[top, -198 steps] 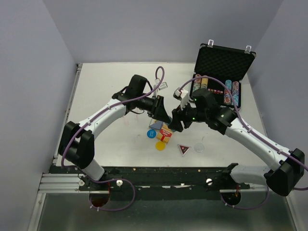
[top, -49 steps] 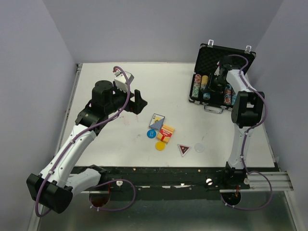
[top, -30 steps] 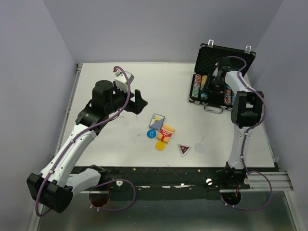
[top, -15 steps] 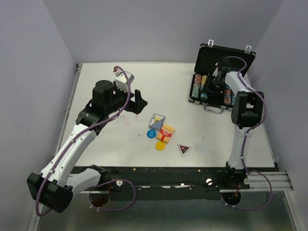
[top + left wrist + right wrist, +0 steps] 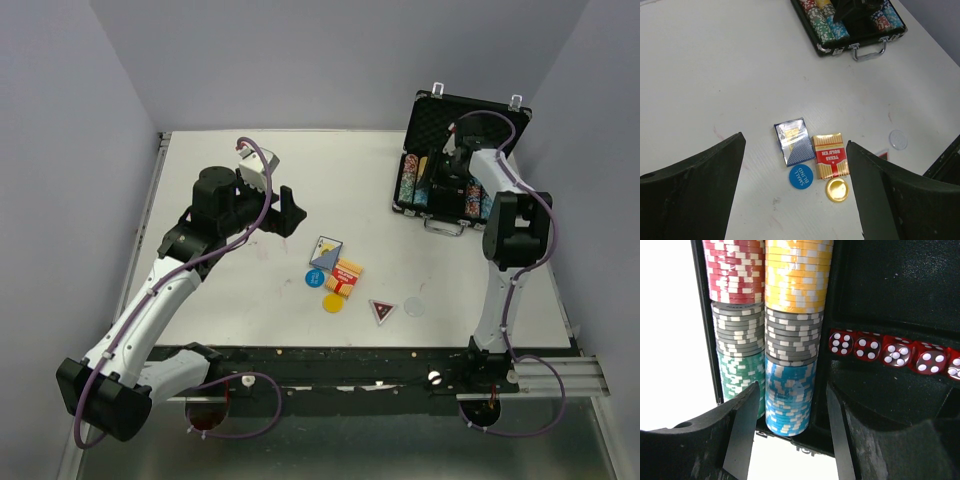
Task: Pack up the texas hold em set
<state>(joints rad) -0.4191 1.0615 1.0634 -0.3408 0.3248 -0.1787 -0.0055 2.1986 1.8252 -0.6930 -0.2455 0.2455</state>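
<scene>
Holding: poker set, part packed.

1. Table (image 5: 230,170), white, walled on three sides, open room around the loose pieces.
2. Briefcase (image 5: 468,122), far right, lid up; chip rows (image 5: 790,315) and red dice (image 5: 890,352) seated in foam.
3. Left end effector (image 5: 290,212), spread wide, empty, hanging over mid-table. This is the nearer arm to the loose pieces.
4. Right end effector (image 5: 792,390), inside the case, parted, gripping nothing.
5. Blue deck (image 5: 794,141) and red deck (image 5: 830,156), flat, side by side, below the left end effector; long axes cross its finger line.
6. Blue disc (image 5: 801,176), yellow disc (image 5: 837,189), triangular button (image 5: 382,310), clear disc (image 5: 898,139), all just near-side of the decks.
</scene>
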